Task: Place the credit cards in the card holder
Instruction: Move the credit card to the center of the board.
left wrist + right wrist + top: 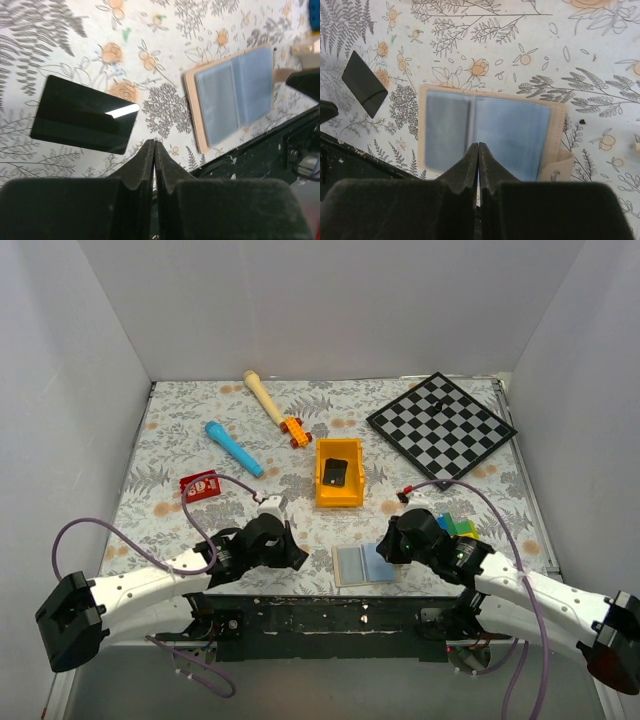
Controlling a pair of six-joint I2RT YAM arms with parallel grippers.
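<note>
Top external view: table (170, 440), flat and cloth-covered. Left gripper (154, 150) and right gripper (478, 150) flank the card holder (362, 564); both have their fingers pressed together and empty. The holder lies open, pockets up. A black card (85, 114) lies near its left, and a red card (202, 486) well left and beyond.

Recommendation: part the left fingers, lift the black card by one edge, steady the holder with the right. Room is tight at the table edge just nearside of the holder, freer beyond it.
</note>
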